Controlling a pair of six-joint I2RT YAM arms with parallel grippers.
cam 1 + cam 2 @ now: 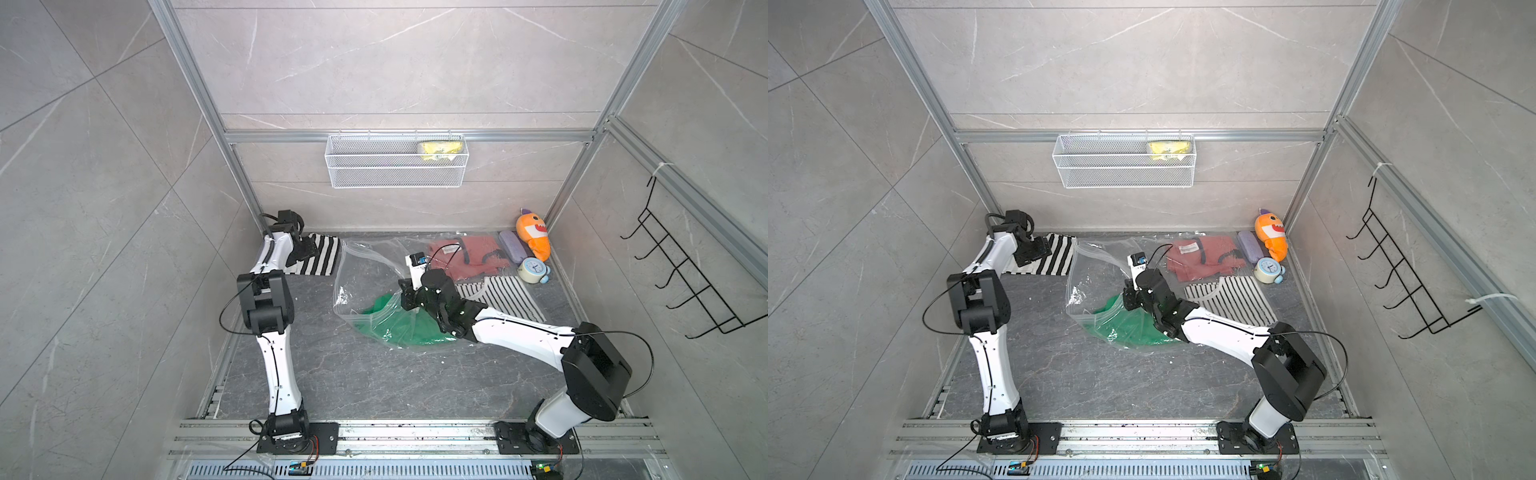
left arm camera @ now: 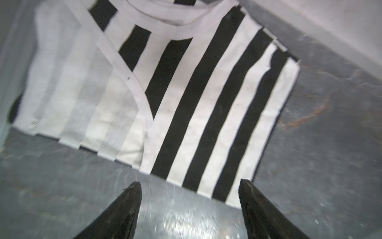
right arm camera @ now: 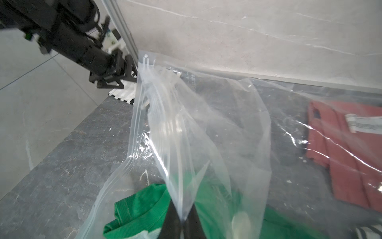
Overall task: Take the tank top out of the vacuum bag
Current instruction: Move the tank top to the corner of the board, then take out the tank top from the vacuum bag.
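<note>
The striped tank top (image 1: 322, 257) lies flat on the worktop (image 1: 374, 382) in the far left corner, outside the vacuum bag (image 1: 365, 274) and just left of its open zip edge. The left claw (image 2: 190, 186) hangs low by the top's edge, jaws spread wide with nothing between them. From that, I judge the taking-out step to be at its release.

The right claw (image 3: 182, 221) is pinched tight on a fold of the bag's upper sheet near the mouth, holding the plastic up like a tent. Under that fold a green garment (image 3: 140, 204) lies inside the mouth. A red garment (image 1: 465, 257) sits deeper in the bag at the far right. A 2nd striped garment (image 1: 503, 297) lies right of the right arm; I cannot tell whether it is inside the plastic.

Next, the left claw should rise clear without snagging the striped cloth. If 1 top is enough, the right claw can let the plastic go. If the green garment is wanted too, the right claw should hold the mouth open while the left claw reaches for the green hem.
</note>
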